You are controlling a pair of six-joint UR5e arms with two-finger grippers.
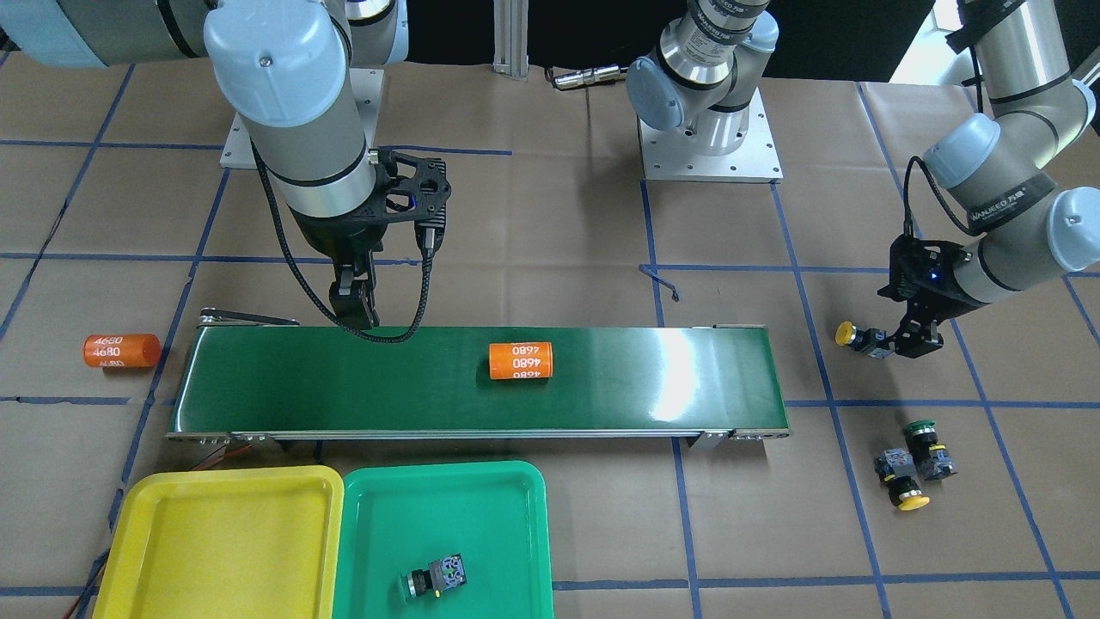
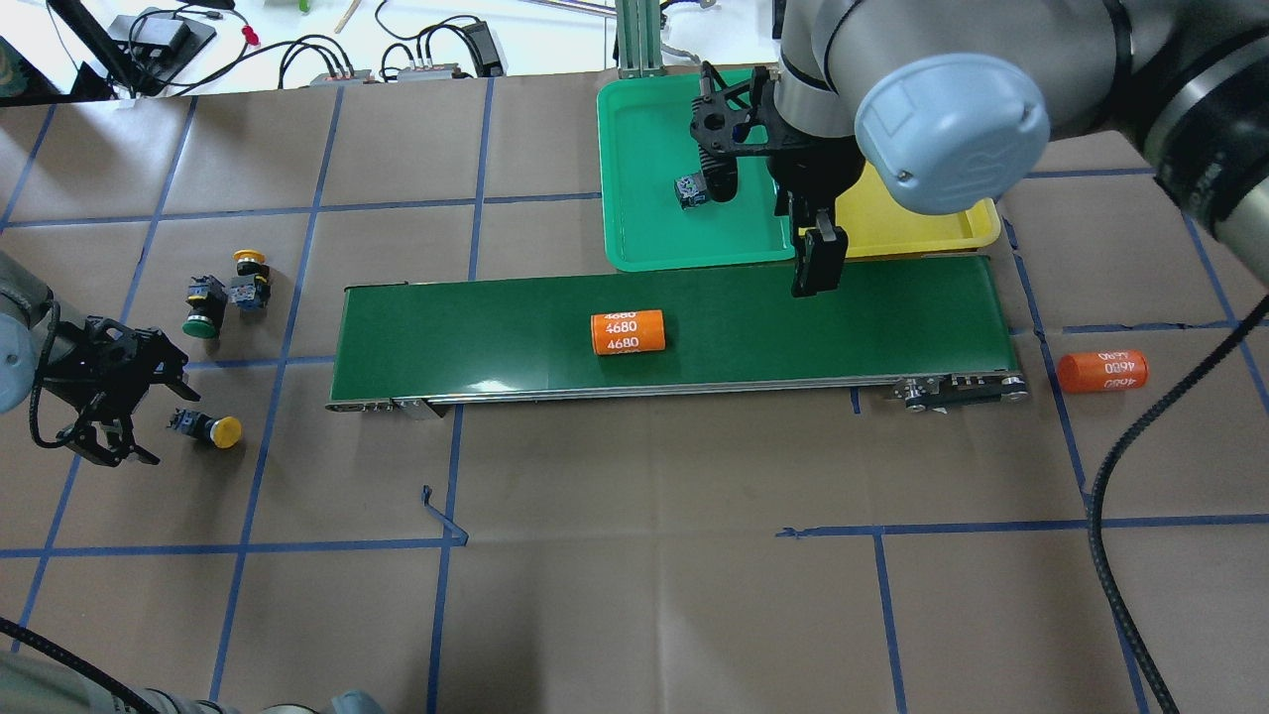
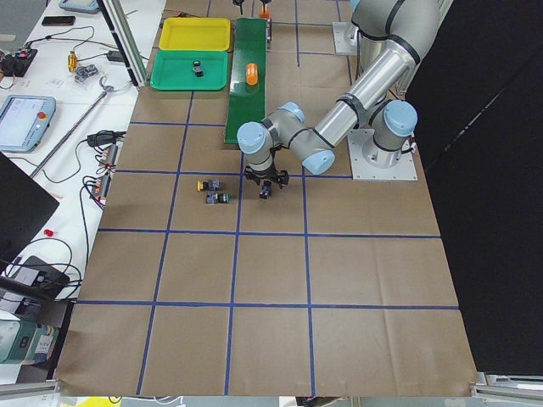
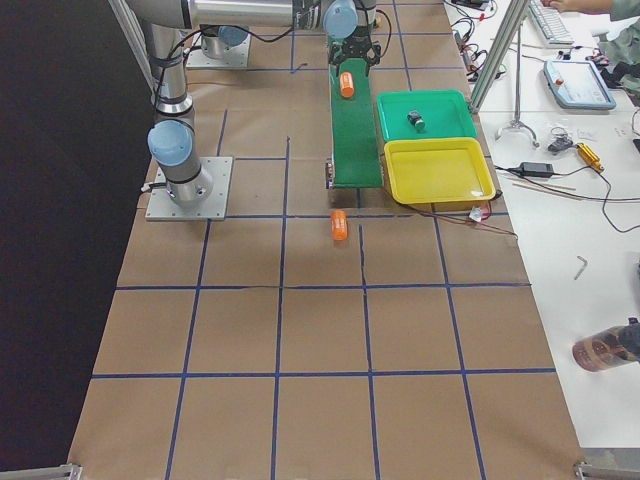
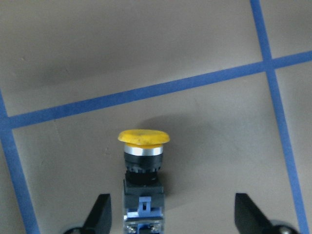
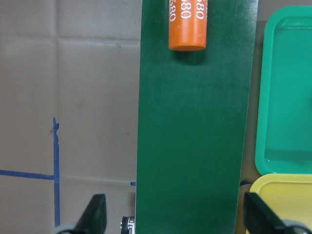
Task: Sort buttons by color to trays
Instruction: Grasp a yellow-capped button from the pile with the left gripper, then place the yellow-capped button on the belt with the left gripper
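A yellow-capped button (image 1: 858,337) lies on its side on the paper, also in the overhead view (image 2: 208,428). My left gripper (image 1: 898,340) is open, its fingers (image 5: 101,214) either side of the rear of that button's body (image 5: 144,202). A green-capped button (image 1: 926,445) and another yellow-capped button (image 1: 901,480) lie together nearby. A fourth button (image 1: 436,576) lies in the green tray (image 1: 481,499). The yellow tray (image 1: 223,533) holds nothing. My right gripper (image 1: 352,305) is open and empty above the conveyor belt's end (image 6: 195,146).
The long dark-green conveyor belt (image 1: 344,387) carries an orange 4680 cylinder (image 1: 520,361). A second orange cylinder (image 1: 120,350) lies on the paper beyond the belt's end. A curl of loose blue tape (image 1: 662,279) lies behind the belt. Both arm bases stand at the table's back.
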